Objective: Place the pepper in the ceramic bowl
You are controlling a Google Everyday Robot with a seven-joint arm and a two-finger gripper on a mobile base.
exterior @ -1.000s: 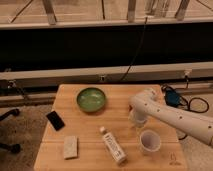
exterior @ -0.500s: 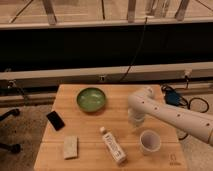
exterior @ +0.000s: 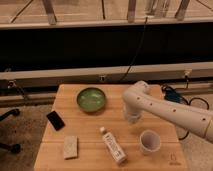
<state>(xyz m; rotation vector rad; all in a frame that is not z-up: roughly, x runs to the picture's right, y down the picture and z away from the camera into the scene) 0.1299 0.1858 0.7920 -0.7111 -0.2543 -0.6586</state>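
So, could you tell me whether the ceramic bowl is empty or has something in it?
Empty: the ceramic bowl shows only bare green glaze inside. The hand hangs to its right, above the table.

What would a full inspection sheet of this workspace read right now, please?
Surface: wooden table, bare wood between the items.
Job's things: ceramic bowl at the back, nothing seen inside; pepper not seen, possibly hidden by the arm.
Clutter: black phone, beige block, white bottle on its side, white cup upright.
Grippers: gripper pointing down over the table, right of the bowl, behind the cup.
Cables: black cable hanging behind the table; loose cables on the floor at right.
Surroundings: blue object beside the table's right edge; chair base at left.
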